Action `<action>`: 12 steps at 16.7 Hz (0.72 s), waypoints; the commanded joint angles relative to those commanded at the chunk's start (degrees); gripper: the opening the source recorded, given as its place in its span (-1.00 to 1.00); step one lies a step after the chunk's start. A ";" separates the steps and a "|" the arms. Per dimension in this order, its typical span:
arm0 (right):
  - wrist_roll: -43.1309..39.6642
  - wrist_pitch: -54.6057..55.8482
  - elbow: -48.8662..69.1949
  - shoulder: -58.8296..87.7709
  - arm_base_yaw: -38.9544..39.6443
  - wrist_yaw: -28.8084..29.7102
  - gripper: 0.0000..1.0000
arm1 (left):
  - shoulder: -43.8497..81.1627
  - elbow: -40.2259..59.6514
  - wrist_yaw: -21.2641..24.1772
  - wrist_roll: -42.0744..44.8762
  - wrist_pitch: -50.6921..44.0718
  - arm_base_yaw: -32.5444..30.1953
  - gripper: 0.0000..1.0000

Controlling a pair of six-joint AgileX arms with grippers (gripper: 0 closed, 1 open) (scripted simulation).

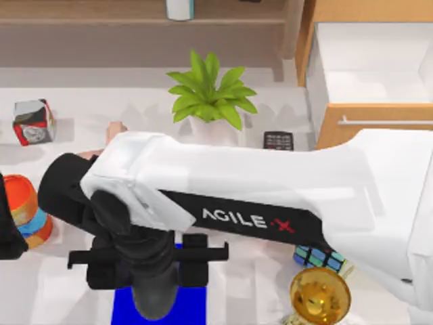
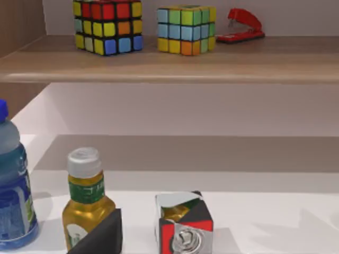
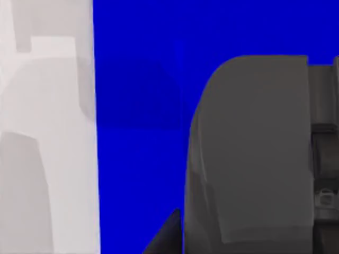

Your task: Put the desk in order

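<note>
Desk (image 1: pixel 257 298): right end effector (image 1: pixel 145 261) over blue mat (image 1: pixel 122 308).

Your right arm (image 1: pixel 270 189) reaches in from the top view's right edge and stretches across the middle toward the left, its white forearm lying nearly level and bearing the AgileX lettering; its black wrist bends downward at the end; your right gripper (image 1: pixel 152 271) points down toward the near edge, a dark crossbar spreading to both sides of it; whether its fingers are parted cannot be told; your left arm (image 1: pixel 5 227) sits at the far left edge as a dark sliver, parked.
</note>
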 joint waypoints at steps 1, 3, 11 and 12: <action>0.00 0.13 0.07 0.03 0.01 0.01 -1.00 | 0.00 0.00 0.00 0.00 0.00 0.00 1.00; -0.01 0.47 0.22 0.15 -0.07 0.04 -1.00 | 0.00 0.00 0.00 0.00 0.00 0.00 1.00; -0.09 2.54 -0.33 2.18 -1.65 0.35 -1.00 | 0.00 0.00 0.00 0.00 0.00 0.00 1.00; -0.09 2.64 -0.67 2.53 -1.80 0.36 -1.00 | 0.00 0.00 0.00 0.00 0.00 0.00 1.00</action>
